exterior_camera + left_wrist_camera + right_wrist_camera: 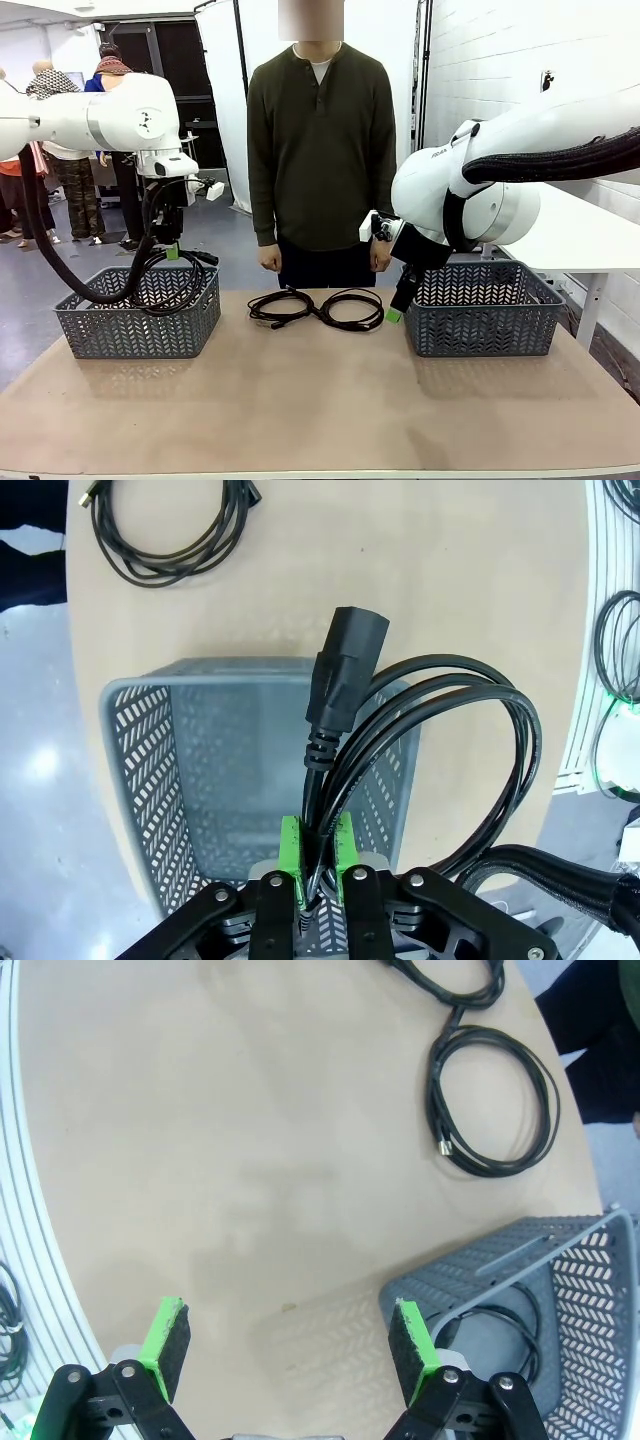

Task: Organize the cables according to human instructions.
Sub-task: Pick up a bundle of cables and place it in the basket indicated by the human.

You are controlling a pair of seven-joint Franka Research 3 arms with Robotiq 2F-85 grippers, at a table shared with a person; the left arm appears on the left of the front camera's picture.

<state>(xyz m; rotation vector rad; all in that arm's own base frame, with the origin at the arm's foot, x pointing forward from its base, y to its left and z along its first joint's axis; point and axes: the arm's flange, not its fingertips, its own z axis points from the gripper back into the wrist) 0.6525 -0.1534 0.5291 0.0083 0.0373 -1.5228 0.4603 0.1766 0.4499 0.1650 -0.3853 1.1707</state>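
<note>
Toward the table's (300,400) left edge, the left pincer (318,842) is clamped on the held cable (345,675). Its loops hang over the left basket (130,335) and are not yet let go. Toward the right edge, the right pincer (290,1340) stands wide and empty just beside the right basket (480,330), where the stowed cable (495,1310) already lies. Farther back, between the baskets near the far edge, the left loose cable (272,318) and right loose cable (350,326) lie unsorted. The human (320,150) stands beyond, hands down. I judge the job about half done: one drop pending, two cables left.
</note>
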